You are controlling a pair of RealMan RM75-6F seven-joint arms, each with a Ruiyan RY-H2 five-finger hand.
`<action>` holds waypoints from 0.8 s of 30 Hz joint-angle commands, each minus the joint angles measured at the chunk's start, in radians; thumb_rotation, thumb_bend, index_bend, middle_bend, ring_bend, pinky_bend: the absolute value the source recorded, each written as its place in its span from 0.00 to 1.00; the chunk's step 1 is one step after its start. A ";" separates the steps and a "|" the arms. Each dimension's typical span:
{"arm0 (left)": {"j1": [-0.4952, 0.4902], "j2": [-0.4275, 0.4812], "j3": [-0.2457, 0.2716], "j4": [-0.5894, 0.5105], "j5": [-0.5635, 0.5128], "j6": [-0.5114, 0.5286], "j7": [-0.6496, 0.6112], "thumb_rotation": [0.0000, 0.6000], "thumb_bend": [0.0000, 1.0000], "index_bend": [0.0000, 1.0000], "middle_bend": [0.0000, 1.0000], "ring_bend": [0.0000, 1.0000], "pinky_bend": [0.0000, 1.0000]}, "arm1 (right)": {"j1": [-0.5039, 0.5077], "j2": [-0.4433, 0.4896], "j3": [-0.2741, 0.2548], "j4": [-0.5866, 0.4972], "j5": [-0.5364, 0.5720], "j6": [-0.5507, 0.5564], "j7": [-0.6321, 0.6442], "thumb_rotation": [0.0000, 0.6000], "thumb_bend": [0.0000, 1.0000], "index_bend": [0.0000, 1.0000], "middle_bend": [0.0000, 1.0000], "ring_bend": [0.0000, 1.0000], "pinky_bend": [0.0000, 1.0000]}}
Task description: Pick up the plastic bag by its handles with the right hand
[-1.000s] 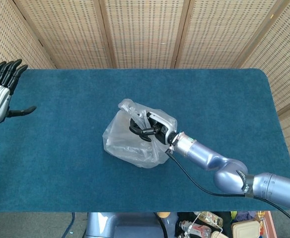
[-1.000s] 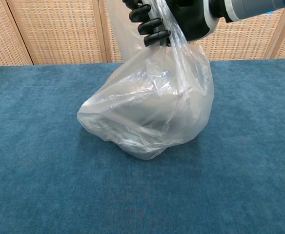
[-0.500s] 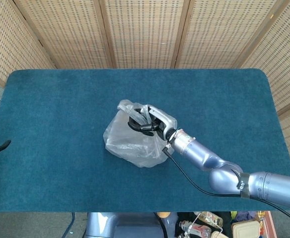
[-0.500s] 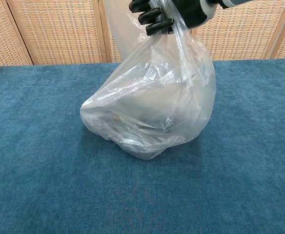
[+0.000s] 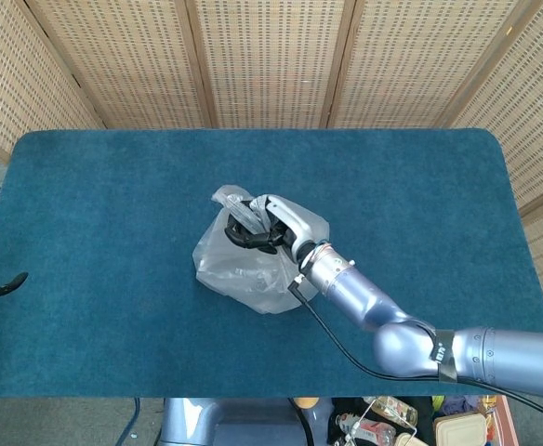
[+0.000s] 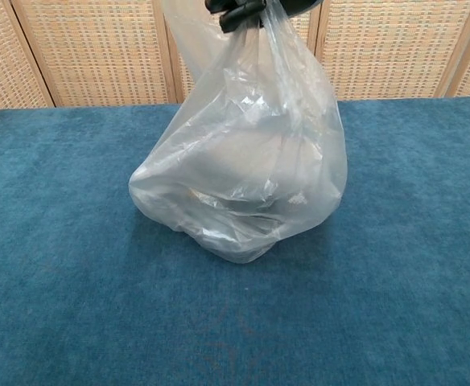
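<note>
Head view first: the right hand [image 5: 270, 226] sits over the top of the clear plastic bag [image 5: 239, 269], dark fingers [image 5: 249, 240] curled tight around the bag's gathered handles [image 5: 232, 205]. The silver right forearm [image 5: 346, 288] runs down and to the right from there, a black cable [image 5: 341, 344] looping under it. The bag sits a little left of the middle of the blue felt table [image 5: 113, 204], well apart from every edge, with open cloth all around it: wide room to the left, to the right, and toward the wicker screen [image 5: 271, 60] behind the far edge. No brand or print can be read on the bag. At the far left edge, a dark fingertip of the left hand [image 5: 0, 287] pokes into frame over the table's side; whether that hand is spread or clenched, I cannot tell. Below the near edge, some cluttered containers [image 5: 383, 423] show on the floor, their labels too small to read.

Chest view now: the bag [image 6: 239, 173] fills the middle, its plastic pulled up taut into a neck at the top edge, where black fingers [image 6: 239, 11] clamp the handles. The rest of the hand is cut off by the frame. The bag's bulging bottom looks to be touching the felt [image 6: 58, 305] or just at it, with a shadow close beneath. Something pale lies inside, blurred by the creased film. No writing shows here either. Bare blue cloth spreads on both sides and in front.
</note>
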 commanded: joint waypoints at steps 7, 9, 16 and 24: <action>0.008 0.005 -0.009 -0.002 0.032 -0.026 -0.023 1.00 0.01 0.00 0.00 0.00 0.00 | 0.031 -0.002 0.073 -0.041 0.076 0.095 -0.082 1.00 1.00 0.65 0.83 0.88 0.96; 0.011 0.007 -0.013 -0.002 0.036 -0.029 -0.029 1.00 0.01 0.00 0.00 0.00 0.00 | 0.036 -0.006 0.086 -0.039 0.094 0.108 -0.097 1.00 1.00 0.65 0.83 0.88 0.96; 0.022 0.006 -0.027 0.004 0.038 -0.031 -0.009 1.00 0.01 0.00 0.00 0.00 0.00 | 0.057 -0.001 0.145 -0.040 0.163 0.132 -0.145 1.00 1.00 0.65 0.83 0.88 0.97; 0.035 0.015 -0.046 -0.009 0.027 -0.037 0.006 1.00 0.01 0.00 0.00 0.00 0.00 | 0.088 0.049 0.222 -0.054 0.254 0.139 -0.204 1.00 1.00 0.65 0.83 0.88 0.98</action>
